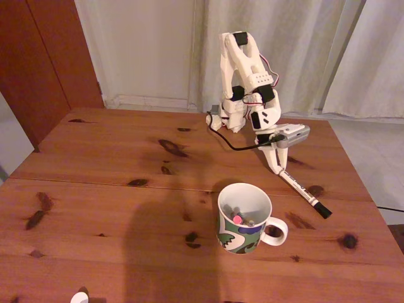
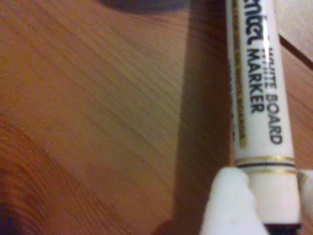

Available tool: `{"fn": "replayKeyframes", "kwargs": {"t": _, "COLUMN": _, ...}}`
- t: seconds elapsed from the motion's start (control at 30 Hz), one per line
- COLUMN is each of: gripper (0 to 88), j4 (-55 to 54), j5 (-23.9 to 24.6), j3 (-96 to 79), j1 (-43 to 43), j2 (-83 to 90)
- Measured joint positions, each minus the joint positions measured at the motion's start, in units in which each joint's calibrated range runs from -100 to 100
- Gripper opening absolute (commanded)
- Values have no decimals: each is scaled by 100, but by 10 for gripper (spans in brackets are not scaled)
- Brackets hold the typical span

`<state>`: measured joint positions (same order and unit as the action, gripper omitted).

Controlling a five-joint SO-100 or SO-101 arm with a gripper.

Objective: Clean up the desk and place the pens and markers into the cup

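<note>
- Fixed view: the gripper (image 1: 278,168) is clamped on the tail of a white-barrelled marker (image 1: 303,193), behind and right of the cup (image 1: 243,218) on the desk (image 1: 113,189).
- The marker slants down from the gripper, its black cap nearest the cup's handle; whether the cap touches the wood I cannot tell.
- A few small things lie inside the cup.
- Wrist view: white fingers (image 2: 229,205) pinch the marker (image 2: 257,98), printed "WHITE BOARD MARKER", above the desk (image 2: 98,107).
</note>
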<state>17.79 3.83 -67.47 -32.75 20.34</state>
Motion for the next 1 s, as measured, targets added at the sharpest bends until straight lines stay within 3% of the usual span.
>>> {"fn": "replayKeyframes", "kwargs": {"t": 0.87, "gripper": 9, "j4": 365, "j5": 5, "j3": 382, "j1": 132, "j2": -34}}
{"fn": "replayKeyframes", "kwargs": {"t": 1.0, "gripper": 11, "j4": 398, "j5": -205, "j3": 391, "j1": 271, "j2": -34}}
